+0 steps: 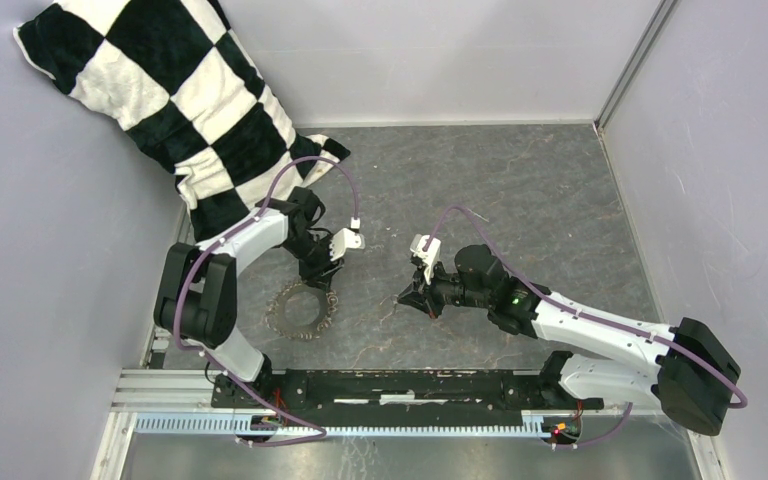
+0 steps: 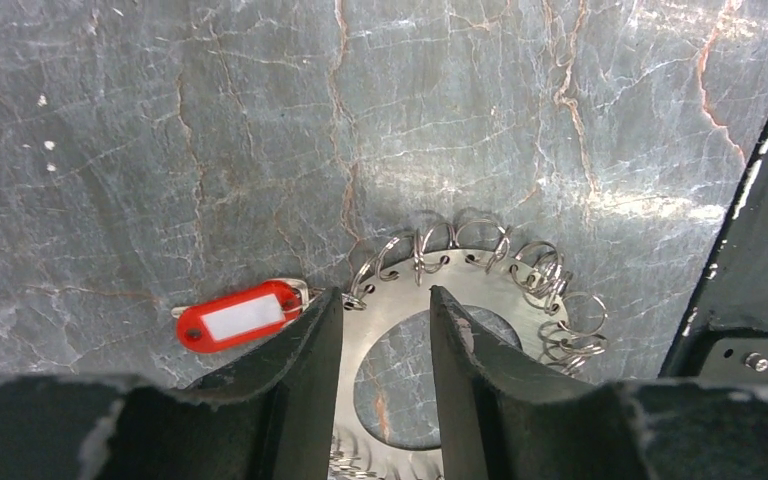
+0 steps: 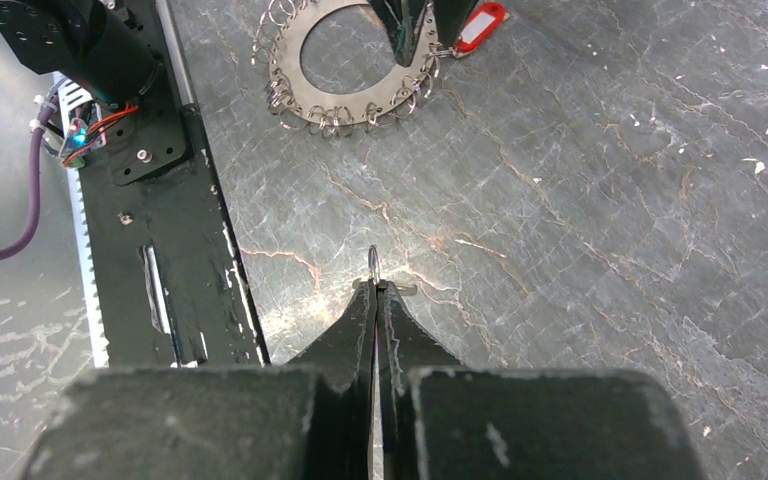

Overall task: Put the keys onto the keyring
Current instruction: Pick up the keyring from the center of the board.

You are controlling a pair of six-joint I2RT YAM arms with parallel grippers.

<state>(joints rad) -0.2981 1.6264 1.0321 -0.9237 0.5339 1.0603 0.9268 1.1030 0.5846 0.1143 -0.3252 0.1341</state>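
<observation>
Right gripper (image 3: 376, 288), foreground, over a grey veined tabletop (image 1: 520, 180) enclosed by pale walls (image 1: 440, 60); checkered cloth (image 1: 170, 90) at far left. Its fingers are pressed together on a slim silver key (image 3: 373, 262), only the tip showing. Left gripper (image 2: 385, 300), half spread, straddles the flat band of the keyring (image 2: 500, 290) beside a red tag (image 2: 240, 316); contact unclear, near arc cut off.

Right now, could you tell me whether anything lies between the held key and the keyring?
Nothing visible does: only bare table separates the key, pinched in the right gripper, from the keyring. The left gripper stands open over the ring's far side, by the red tag.
</observation>
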